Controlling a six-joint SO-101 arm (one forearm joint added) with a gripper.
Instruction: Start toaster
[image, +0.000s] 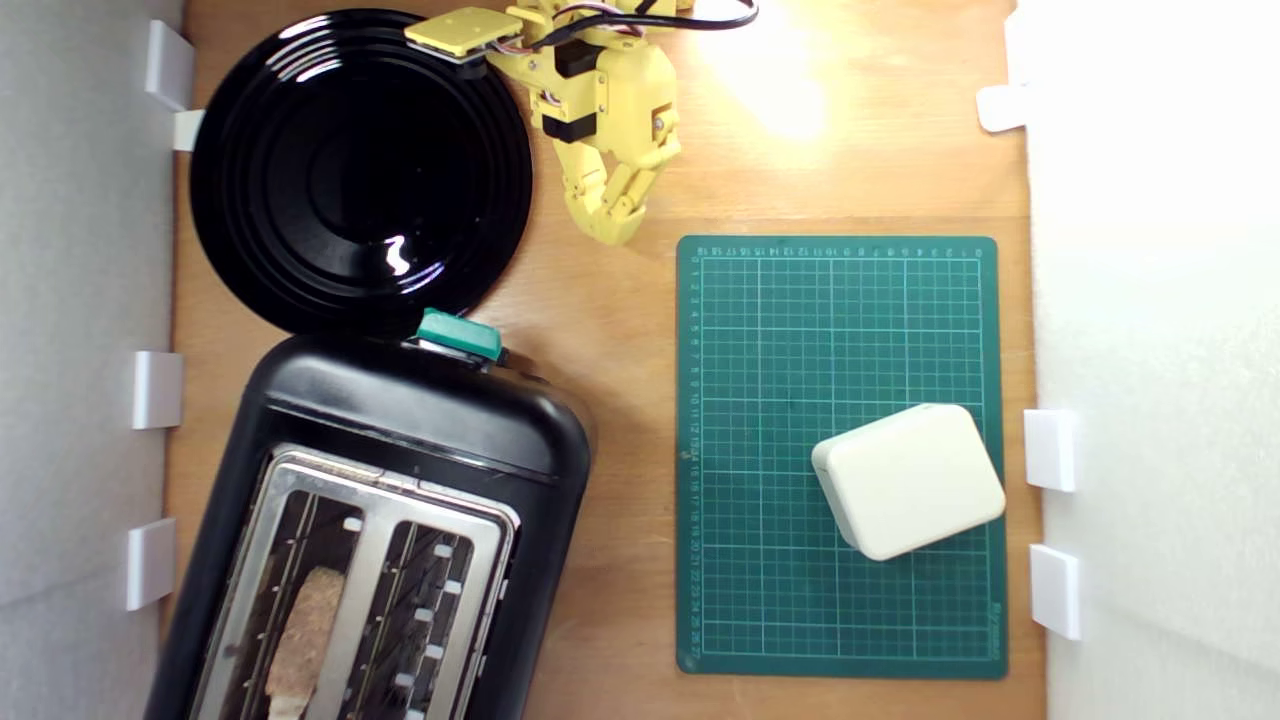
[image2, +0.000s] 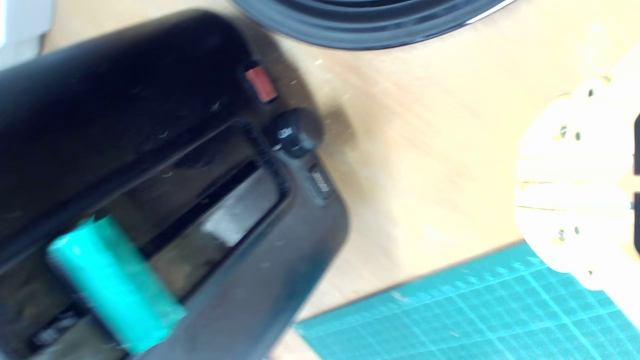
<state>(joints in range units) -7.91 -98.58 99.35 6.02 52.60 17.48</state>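
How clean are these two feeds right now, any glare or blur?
Exterior view: sharp, but lamp glare washes out the table near the tool, with a highlight on the plate. Wrist view: motion-blurred, smearing the toaster and its green lever.

The exterior view is sharp and bright. A blown-out glare patch sits on the wooden table (image: 790, 110) near its far edge, and the white wall (image: 1160, 300) is overexposed. A small highlight glints on the black plate (image: 398, 256). The wrist view is motion-blurred throughout; the yellow gripper (image2: 575, 195) is washed out, and the toaster (image2: 150, 150) smears.
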